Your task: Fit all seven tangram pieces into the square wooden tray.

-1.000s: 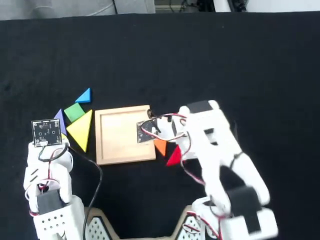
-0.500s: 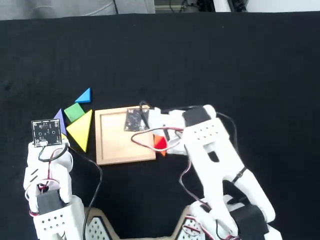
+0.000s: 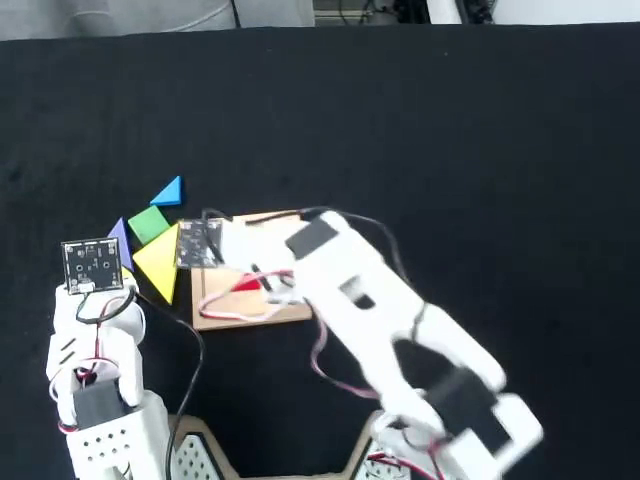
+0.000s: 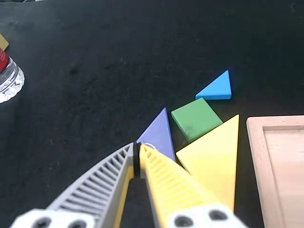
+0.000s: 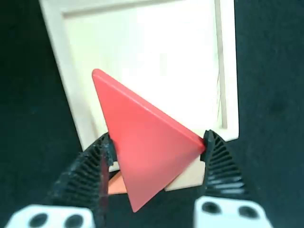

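Observation:
The square wooden tray [image 3: 215, 312] lies at the table's middle left with nothing lying in it. My right gripper [image 5: 157, 139] is shut on a red triangle [image 5: 145, 152] and holds it tilted above the tray [image 5: 142, 57]; from above the red triangle [image 3: 247, 285] shows under the arm. An orange piece [image 5: 116, 186] peeks out below it by the tray's edge. Left of the tray lie a yellow triangle [image 3: 163, 258], green square [image 3: 149, 223], blue triangle [image 3: 170, 191] and purple triangle [image 4: 159, 135]. My left gripper [image 4: 140, 148] is shut, its tip at the purple triangle's corner.
A clear bottle [image 4: 7, 76] stands on the black cloth far off to the side in the left wrist view. The left arm [image 3: 95, 330] stands at the table's front left. The cloth behind and right of the tray is open.
The right arm lifted the red triangle from the table right of the tray and swung left with it over the tray. The left arm stayed still.

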Motion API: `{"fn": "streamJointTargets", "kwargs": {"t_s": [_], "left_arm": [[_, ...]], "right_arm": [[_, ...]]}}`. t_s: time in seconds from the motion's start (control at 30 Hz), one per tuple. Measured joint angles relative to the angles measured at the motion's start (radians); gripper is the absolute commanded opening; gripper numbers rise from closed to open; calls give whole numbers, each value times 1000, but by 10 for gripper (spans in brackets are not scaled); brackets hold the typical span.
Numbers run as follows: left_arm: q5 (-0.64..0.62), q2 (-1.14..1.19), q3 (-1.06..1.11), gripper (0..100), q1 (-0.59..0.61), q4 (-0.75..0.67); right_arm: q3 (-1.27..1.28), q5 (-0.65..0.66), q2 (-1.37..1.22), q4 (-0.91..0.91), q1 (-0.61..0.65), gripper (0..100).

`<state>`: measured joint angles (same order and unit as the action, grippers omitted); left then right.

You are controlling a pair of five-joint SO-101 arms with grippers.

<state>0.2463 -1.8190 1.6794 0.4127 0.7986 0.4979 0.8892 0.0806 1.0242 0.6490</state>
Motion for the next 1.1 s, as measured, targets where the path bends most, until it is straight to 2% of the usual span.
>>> {"fn": "streamJointTargets", "kwargs": {"t_s": [0.13, 0.27, 0.5, 0.73, 0.9, 1.1], "left_arm": [[0, 0, 0, 30, 3, 0], [0, 0, 0, 30, 3, 0], [0, 0, 0, 30, 3, 0], [0, 0, 0, 30, 3, 0], [0, 0, 0, 30, 3, 0], [0, 0, 0, 30, 3, 0]], "right_arm": [[-140, 0, -155, 46, 3, 166], [-199, 0, -196, 54, 28, 166], [-203, 0, -203, 55, 106, 166], [-203, 0, -204, 52, 107, 166], [-129, -41, -204, -61, 107, 166], [-115, -41, -204, -78, 112, 166]]}}
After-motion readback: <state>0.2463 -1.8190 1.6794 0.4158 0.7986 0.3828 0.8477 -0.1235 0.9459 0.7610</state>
